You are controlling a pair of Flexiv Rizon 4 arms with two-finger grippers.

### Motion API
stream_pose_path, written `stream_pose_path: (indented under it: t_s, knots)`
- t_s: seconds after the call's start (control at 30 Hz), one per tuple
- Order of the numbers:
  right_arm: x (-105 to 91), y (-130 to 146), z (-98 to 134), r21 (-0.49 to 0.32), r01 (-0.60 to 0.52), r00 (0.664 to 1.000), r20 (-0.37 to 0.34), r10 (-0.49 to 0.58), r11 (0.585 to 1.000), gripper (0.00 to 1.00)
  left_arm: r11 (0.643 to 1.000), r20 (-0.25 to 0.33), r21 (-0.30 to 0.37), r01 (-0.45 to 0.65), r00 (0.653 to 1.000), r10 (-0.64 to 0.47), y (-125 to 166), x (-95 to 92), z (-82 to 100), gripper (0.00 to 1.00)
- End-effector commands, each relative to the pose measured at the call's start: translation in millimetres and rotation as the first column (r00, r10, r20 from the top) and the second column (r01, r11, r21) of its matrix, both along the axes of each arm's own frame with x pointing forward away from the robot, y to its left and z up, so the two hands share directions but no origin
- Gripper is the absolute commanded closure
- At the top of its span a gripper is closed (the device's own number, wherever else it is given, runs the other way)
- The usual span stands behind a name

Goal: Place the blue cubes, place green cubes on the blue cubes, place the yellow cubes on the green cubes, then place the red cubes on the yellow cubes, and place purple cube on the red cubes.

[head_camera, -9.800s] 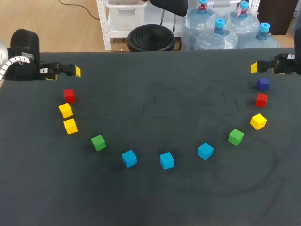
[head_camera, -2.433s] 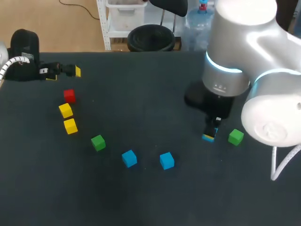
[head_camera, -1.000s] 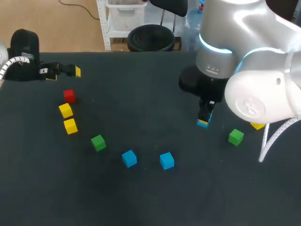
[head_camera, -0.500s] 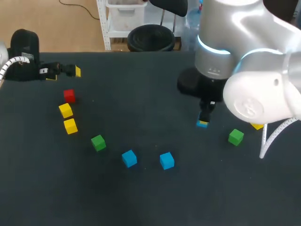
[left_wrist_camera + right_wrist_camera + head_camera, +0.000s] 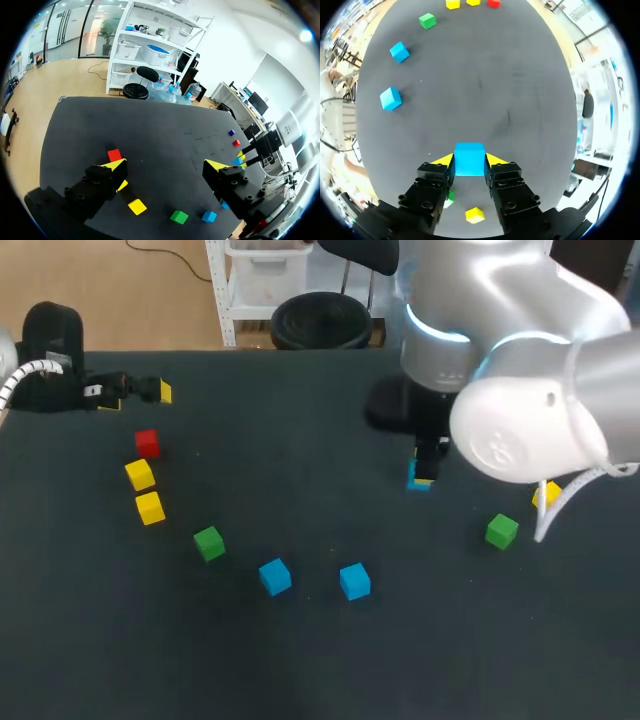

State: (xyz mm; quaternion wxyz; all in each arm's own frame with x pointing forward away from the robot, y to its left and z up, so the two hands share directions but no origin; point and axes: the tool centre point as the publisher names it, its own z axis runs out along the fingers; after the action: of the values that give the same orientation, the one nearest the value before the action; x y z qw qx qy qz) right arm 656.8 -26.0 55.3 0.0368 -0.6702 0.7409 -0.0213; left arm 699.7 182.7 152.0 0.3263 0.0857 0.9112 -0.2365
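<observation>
1. Carrying one blue cube (image 5: 469,158), the right gripper (image 5: 469,161) is clenched on it, with a yellow-tipped finger pressed flat against each of two opposite side faces.
2. The held cube sits right between the fingertips, at their very ends. In the head view it hangs under the right arm over the middle of the table (image 5: 300,430). Its underside is clear of the cloth.
3. The step in hand, by judgement, is the first one: laying out the blue base row. No cube rests on another anywhere in view, so all stacking is yet to be done.
4. Two loose blue cubes (image 5: 390,98) lie ahead of the right gripper and off to one side, well apart from it. A green cube (image 5: 427,20) lies farther ahead on that same side. A second green cube (image 5: 501,531) and a yellow cube (image 5: 475,215) lie behind the fingers.
5. The left gripper (image 5: 165,165) hangs released, its fingers spread wide and nothing between them. A red cube (image 5: 114,154) and another yellow cube (image 5: 137,206) lie close by it.
6. The next move probably calls for lowering the held cube square onto bare cloth. The fingers would then open straight off it, leaving room alongside for the other two blue cubes.
7. As a cube, the held block has no long axis. Its faces sit parallel to the finger pads, one face turned up toward the wrist, with no visible tilt.
</observation>
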Motion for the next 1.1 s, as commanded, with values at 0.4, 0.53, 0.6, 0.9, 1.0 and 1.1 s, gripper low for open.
stream_pose_path:
  t_s: [0.4, 0.53, 0.6, 0.9, 1.0, 1.1]
  knots:
    - [38.2, 36, -9, 0.030, -0.161, 0.984, -0.073, 0.163, 0.986, 1.00, 1.000, 0.007, -0.010, 0.007, 1.000, -0.007, 2, -0.2, -1.6, 0.00]
    - [43.0, 45, -14, 0.029, -0.207, 0.973, -0.098, 0.208, 0.978, 1.00, 1.000, 0.007, -0.010, 0.007, 1.000, -0.007, 2, -0.2, -1.6, 0.00]
    - [44.4, 49, -15, 0.032, -0.221, 0.969, -0.106, 0.223, 0.975, 1.00, 1.000, 0.007, -0.010, 0.007, 1.000, -0.007, 2, -0.2, -1.6, 0.00]
    - [45.7, 54, -15, 0.039, -0.173, 0.972, -0.157, 0.177, 0.984, 1.00, 1.000, 0.007, -0.010, 0.007, 1.000, -0.007, 2, -0.2, -1.6, 0.00]
    - [43.3, 53, -19, 0.037, -0.173, 0.971, -0.162, 0.177, 0.984, 1.00, 1.000, 0.007, -0.010, 0.007, 1.000, -0.007, 2, -0.2, -1.6, 0.00]
    - [43.7, 55, -26, 0.009, -0.176, 0.968, -0.178, 0.175, 0.984, 1.00, 1.000, 0.007, -0.010, 0.007, 1.000, -0.007, 2, -0.2, -1.6, 0.00]
